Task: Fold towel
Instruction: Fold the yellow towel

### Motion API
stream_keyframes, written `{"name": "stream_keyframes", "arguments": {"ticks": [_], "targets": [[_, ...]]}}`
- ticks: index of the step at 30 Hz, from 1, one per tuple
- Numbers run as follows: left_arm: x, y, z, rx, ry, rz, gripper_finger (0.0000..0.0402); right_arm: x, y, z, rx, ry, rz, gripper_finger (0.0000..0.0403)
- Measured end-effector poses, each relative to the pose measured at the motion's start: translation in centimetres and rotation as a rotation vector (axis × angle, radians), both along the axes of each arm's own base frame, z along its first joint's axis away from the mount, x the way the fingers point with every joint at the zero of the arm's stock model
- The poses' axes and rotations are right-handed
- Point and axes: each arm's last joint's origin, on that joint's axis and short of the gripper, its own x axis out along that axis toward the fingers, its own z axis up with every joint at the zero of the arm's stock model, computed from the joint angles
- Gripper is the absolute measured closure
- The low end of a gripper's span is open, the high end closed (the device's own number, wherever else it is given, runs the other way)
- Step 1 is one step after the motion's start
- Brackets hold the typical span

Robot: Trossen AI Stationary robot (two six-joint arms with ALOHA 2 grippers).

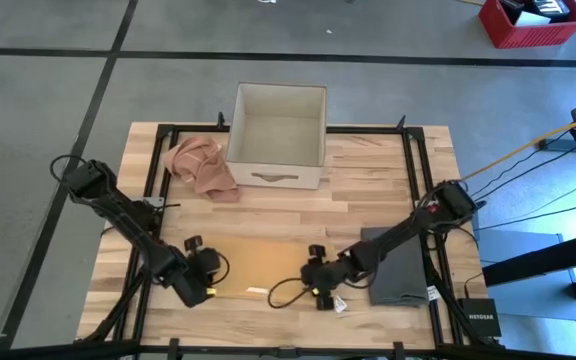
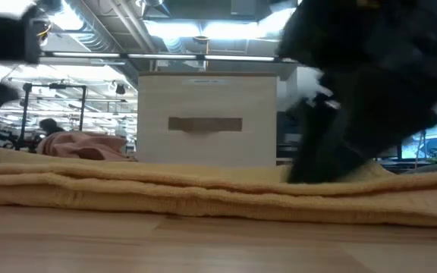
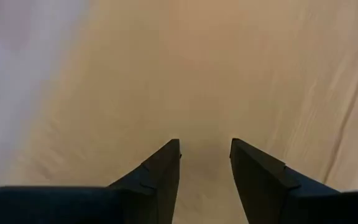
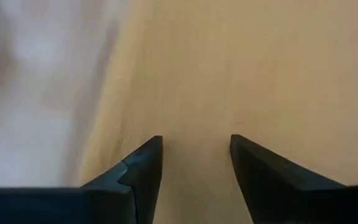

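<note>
A pale yellow towel [image 1: 264, 264] lies flat near the table's near edge. In the low view the towel [image 2: 203, 193] shows as stacked layers. My left gripper [image 1: 211, 273] is at its left end and my right gripper [image 1: 316, 280] at its right end. Both are open and point down at the cloth. The left wrist view shows my left gripper [image 3: 205, 146] with yellow towel [image 3: 216, 74] filling the space beyond its fingers. The right wrist view shows the same for my right gripper [image 4: 196, 142]. In the low view the right gripper [image 2: 321, 155] reaches down to the towel's top. My left gripper stands open over the towel's left end, from above; whether its fingertips [image 3: 169, 155] touch the cloth I cannot tell. My right gripper stands open over the towel's right end, from above; whether its fingertips [image 4: 151, 152] touch the cloth I cannot tell.
A beige box [image 1: 278, 135] stands at the table's far edge, with a crumpled pink cloth [image 1: 200, 165] to its left. A folded grey towel [image 1: 400, 265] lies under the right arm. Black frame rails [image 1: 416, 170] run along the table's sides. Bare wood lies between box and towel.
</note>
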Motion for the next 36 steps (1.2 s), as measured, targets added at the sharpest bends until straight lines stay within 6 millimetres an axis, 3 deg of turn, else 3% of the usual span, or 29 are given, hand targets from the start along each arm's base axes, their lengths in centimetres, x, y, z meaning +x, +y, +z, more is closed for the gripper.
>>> {"name": "stream_keyframes", "arguments": {"ticks": [6,10,13,17,22,28,32,36], "targets": [[-0.4,0.5,-0.9,-0.121,0.110,0.040,0.0270,-1.2,-0.4,-0.6,0.010,0.172,-0.009,0.0216],[0.9,0.0,1.5,-0.152,0.053,-0.007,0.0270,-0.9,0.1,0.8,0.077,0.203,0.046,0.0217],[2.7,-0.1,3.8,-0.105,-0.119,-0.039,0.0270,-1.3,0.0,3.2,0.094,0.222,0.038,0.0217],[5.3,0.5,4.8,-0.010,-0.302,-0.094,0.0270,-3.0,-0.8,7.1,0.136,0.235,-0.066,0.0217],[8.9,2.1,3.7,0.008,-0.412,-0.142,0.0270,-5.5,-0.9,9.7,0.207,0.283,-0.200,0.0215],[11.3,2.5,0.9,-0.014,-0.398,-0.227,0.0270,-7.0,-0.2,8.3,0.265,0.360,-0.320,0.0153],[11.6,2.5,-0.5,0.007,-0.363,-0.234,0.0270,-7.9,-0.5,6.7,0.243,0.373,-0.456,0.0101],[11.7,2.5,-1.0,0.015,-0.343,-0.255,0.0270,-8.7,-0.7,5.5,0.302,0.310,-0.599,0.0081]]}}
